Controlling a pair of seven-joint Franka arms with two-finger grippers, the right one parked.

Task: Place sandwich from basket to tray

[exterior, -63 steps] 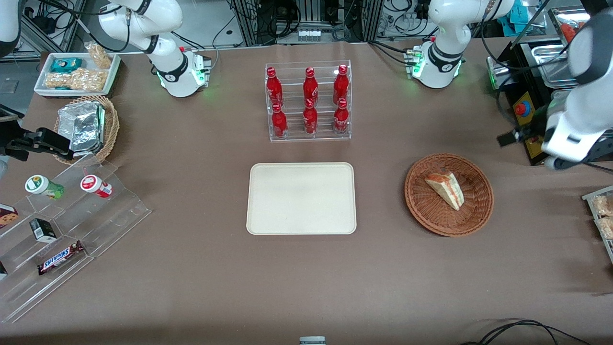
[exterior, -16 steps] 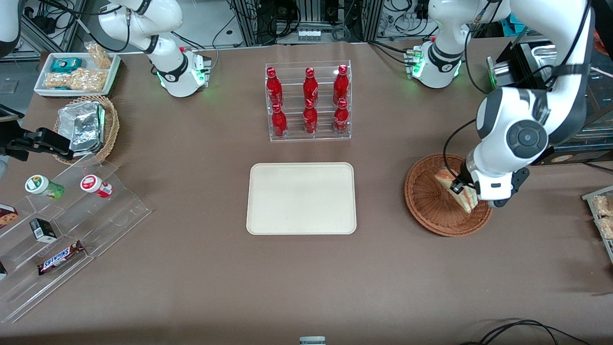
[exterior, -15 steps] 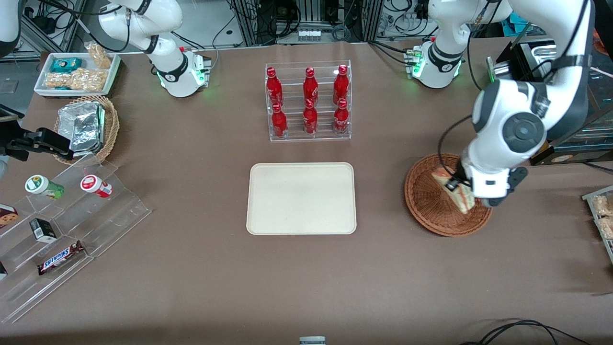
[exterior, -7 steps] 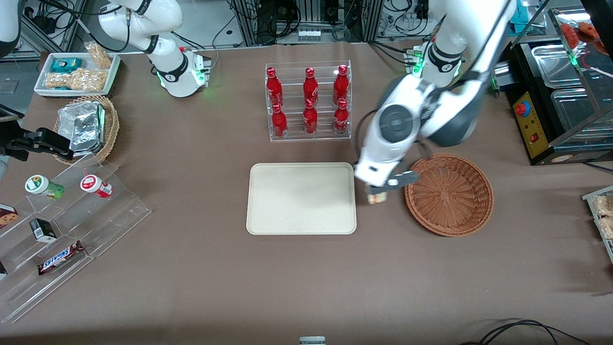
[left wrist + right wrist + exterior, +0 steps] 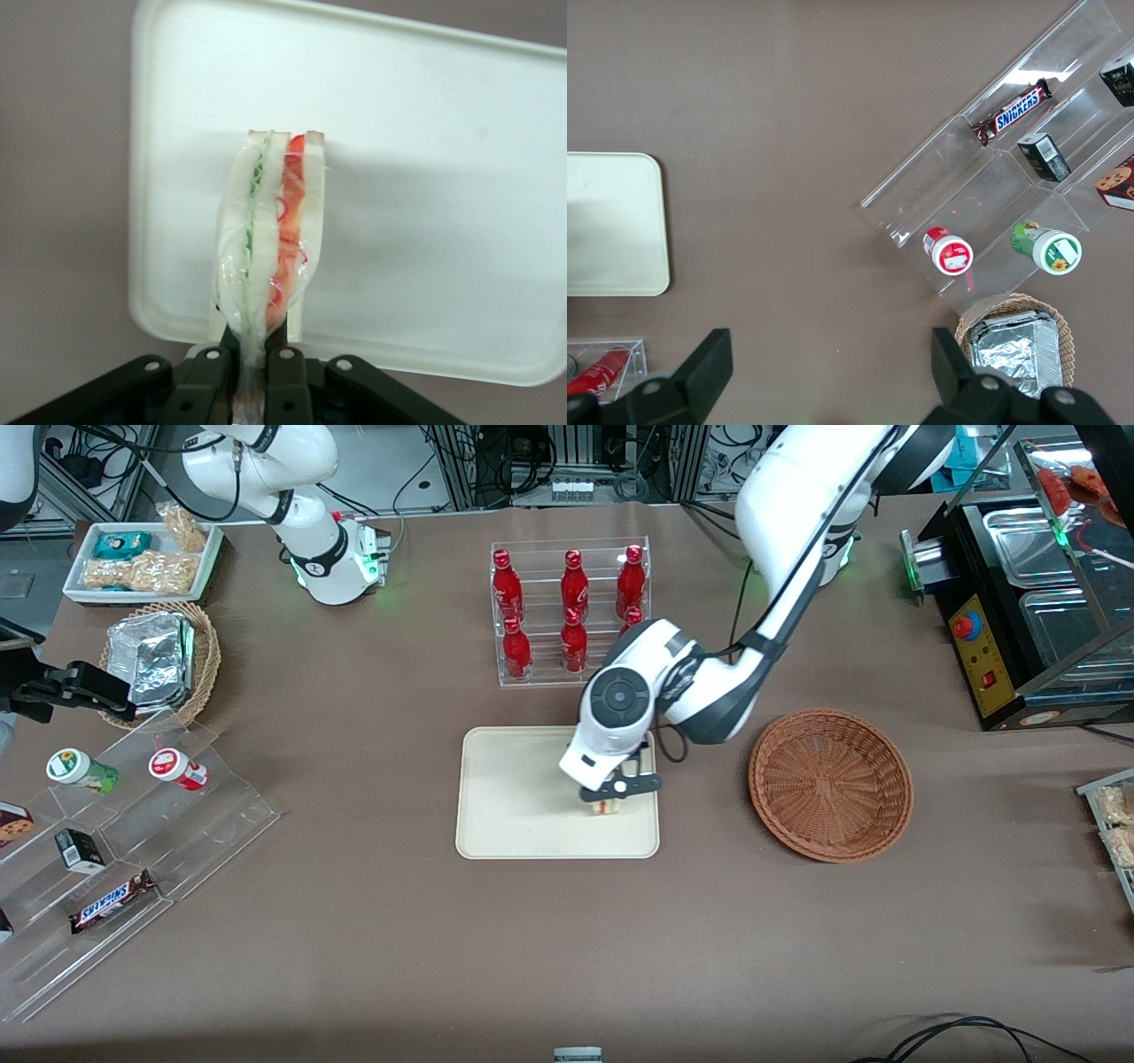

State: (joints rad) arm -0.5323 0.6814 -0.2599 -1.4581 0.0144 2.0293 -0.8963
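My left gripper is shut on the sandwich and holds it just above the cream tray, over the part of the tray nearest the basket. In the left wrist view the wrapped sandwich, with its green and red filling, stands on edge between my black fingers, with the tray under it. I cannot tell whether the sandwich touches the tray. The reddish-brown wicker basket sits empty beside the tray, toward the working arm's end of the table.
A clear rack of red bottles stands farther from the front camera than the tray, close to my forearm. A clear stepped stand with snacks, a tan basket of foil packets and a white snack tray lie toward the parked arm's end.
My gripper closed on the sandwich in the basket, lifted it out and carried it sideways to above the tray. The basket now holds nothing.
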